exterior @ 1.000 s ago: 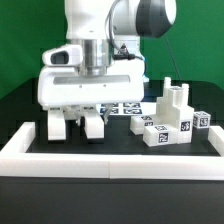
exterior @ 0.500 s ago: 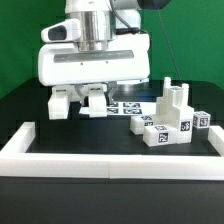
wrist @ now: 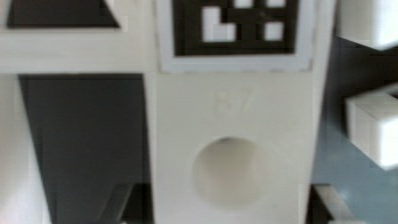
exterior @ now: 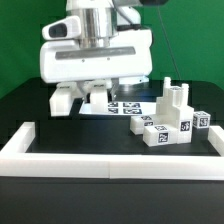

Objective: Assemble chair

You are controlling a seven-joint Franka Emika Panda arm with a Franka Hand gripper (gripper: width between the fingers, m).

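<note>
- Arm [exterior: 100, 20]: cut off by the exterior view's upper edge.
- Fingers: hidden by the hand housing and by the chair part [exterior: 82, 97] they grip.
- Marker board [exterior: 124, 105]: partly covered by that part and by the standing chair parts [exterior: 165, 118].
- Standing parts' tags [exterior: 185, 127]: too small to read.
- Wrist view: the chair part overruns every edge but the right and is blurred; its tag [wrist: 235, 25] is cropped.

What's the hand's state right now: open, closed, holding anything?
Hand: closed on a white tagged chair part, held up in the air.

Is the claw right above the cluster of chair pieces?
No, the claw holds a white part to the exterior view's left of the cluster.
</note>
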